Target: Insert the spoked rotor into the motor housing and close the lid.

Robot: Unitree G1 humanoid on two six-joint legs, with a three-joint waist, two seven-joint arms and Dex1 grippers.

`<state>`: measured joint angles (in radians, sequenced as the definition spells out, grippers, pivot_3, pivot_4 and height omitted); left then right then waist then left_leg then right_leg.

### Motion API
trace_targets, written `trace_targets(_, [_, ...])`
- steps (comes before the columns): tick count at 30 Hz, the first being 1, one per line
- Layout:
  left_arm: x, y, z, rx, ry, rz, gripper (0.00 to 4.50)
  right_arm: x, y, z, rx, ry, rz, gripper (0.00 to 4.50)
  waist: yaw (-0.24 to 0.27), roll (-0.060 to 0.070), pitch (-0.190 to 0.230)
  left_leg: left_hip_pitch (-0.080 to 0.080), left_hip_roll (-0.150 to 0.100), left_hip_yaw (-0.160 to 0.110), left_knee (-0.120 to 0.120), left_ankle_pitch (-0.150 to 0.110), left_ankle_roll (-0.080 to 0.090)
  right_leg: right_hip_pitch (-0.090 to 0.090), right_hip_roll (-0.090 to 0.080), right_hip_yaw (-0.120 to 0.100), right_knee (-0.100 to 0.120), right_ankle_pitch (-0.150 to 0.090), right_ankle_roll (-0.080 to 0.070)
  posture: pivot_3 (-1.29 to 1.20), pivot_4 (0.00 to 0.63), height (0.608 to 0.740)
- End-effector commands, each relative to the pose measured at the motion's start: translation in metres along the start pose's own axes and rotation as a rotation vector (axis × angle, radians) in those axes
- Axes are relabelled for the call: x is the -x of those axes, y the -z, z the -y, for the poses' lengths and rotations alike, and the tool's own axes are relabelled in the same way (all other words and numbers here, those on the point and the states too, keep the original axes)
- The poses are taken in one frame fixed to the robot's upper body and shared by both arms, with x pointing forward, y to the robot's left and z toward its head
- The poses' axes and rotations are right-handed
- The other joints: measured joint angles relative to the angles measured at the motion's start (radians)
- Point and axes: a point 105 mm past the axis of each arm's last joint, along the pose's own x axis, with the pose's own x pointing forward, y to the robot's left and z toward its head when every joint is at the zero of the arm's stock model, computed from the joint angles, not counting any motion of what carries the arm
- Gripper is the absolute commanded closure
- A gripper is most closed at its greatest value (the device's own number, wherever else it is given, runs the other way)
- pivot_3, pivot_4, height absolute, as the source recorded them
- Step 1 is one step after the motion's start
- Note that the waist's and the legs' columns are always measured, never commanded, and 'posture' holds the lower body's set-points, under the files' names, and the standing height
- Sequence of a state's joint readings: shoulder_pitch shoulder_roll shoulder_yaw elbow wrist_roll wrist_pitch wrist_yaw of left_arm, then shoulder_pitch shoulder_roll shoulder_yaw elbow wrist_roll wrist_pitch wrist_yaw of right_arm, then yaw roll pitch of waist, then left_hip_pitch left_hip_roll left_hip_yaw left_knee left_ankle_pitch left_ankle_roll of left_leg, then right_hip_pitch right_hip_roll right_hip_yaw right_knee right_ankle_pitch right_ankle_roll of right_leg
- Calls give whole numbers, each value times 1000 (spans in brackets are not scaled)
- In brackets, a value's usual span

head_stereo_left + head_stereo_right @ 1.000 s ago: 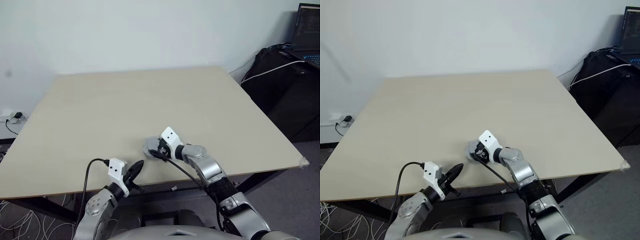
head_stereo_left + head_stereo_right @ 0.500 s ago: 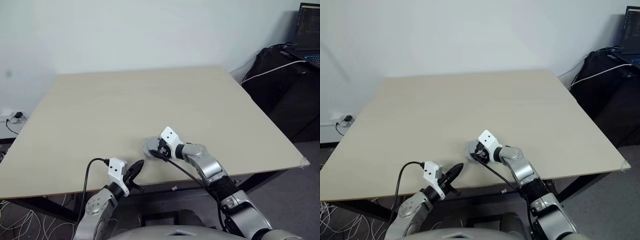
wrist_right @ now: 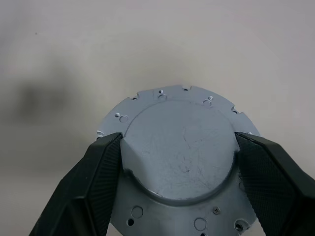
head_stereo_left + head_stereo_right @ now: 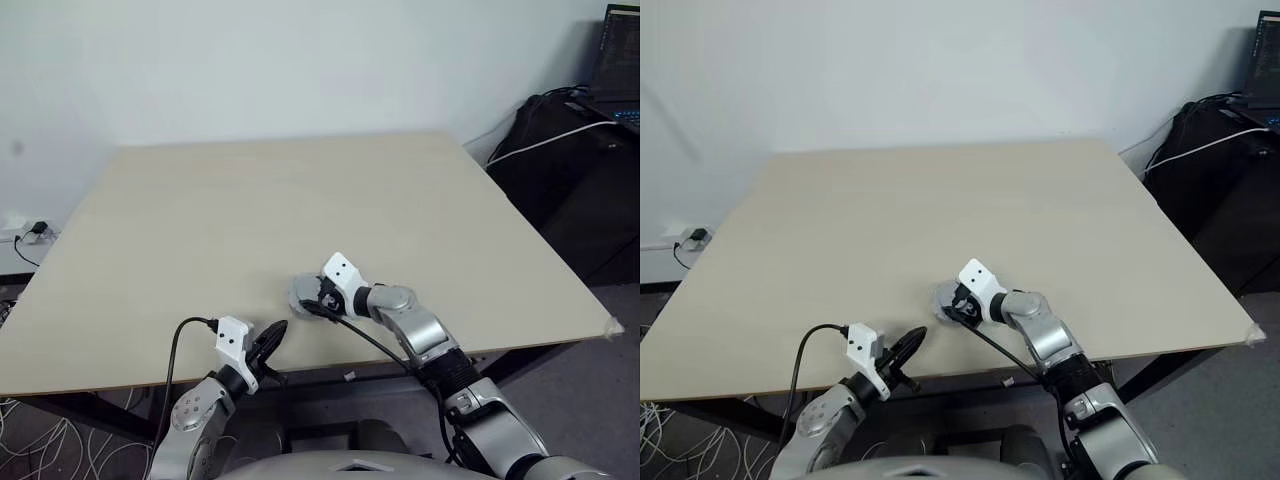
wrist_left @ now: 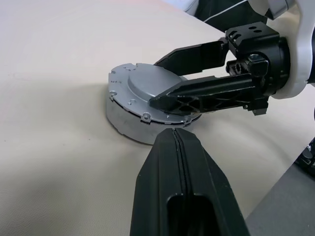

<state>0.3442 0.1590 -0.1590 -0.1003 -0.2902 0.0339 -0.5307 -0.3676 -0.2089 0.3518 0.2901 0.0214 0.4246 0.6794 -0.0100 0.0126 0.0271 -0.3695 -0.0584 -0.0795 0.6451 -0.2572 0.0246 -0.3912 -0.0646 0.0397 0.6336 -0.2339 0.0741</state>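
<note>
The lid [image 3: 179, 152], smooth grey face up with a raised round middle, lies flat on a round silver body [image 5: 123, 130] near the table's front edge. That body reads as the motor housing; its inside is hidden, and so is the spoked rotor. My right gripper [image 4: 306, 296] reaches down over the lid from the right. Its black fingers [image 3: 98, 172] press against opposite sides of the raised middle, shut on the lid. My left gripper [image 4: 272, 336] hovers shut at the front edge, a short way left of the lid, its tip [image 5: 172, 133] pointing at it.
The pale wooden table [image 4: 300, 200] stretches wide behind the lid. A black cabinet [image 4: 560, 160] with a white cable and a laptop [image 4: 615, 60] stands off the table's right side. Cables and a wall socket [image 4: 30, 232] sit at the left.
</note>
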Motion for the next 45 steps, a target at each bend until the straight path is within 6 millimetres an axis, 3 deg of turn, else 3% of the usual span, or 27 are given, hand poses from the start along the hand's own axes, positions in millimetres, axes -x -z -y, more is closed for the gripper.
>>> trace_targets(1, [-1,-10,1,-13,15,45,4500,6,41,1,-125,-6,-145,1219,0,0,0,0,0,0,0,0,0,0,0,0,-1,0,0,0,0,740])
trace_targets(26, [-2,-11,2,-6,16,48,4500,4,36,7,91,63,-118,1219,-1,1,-1,-1,0,0,0,-1,1,0,0,0,-4,1,2,0,0,740])
trace_targets(36, [-2,-12,3,0,14,50,4500,7,44,14,62,76,-170,1219,-1,2,-2,-1,0,0,0,-1,1,1,0,0,-4,2,3,0,0,740])
trace_targets(45, [-8,-19,-3,-27,7,44,4500,7,45,9,22,37,-185,1219,1,3,-3,-1,0,0,1,-1,1,1,0,0,-4,2,3,0,0,740])
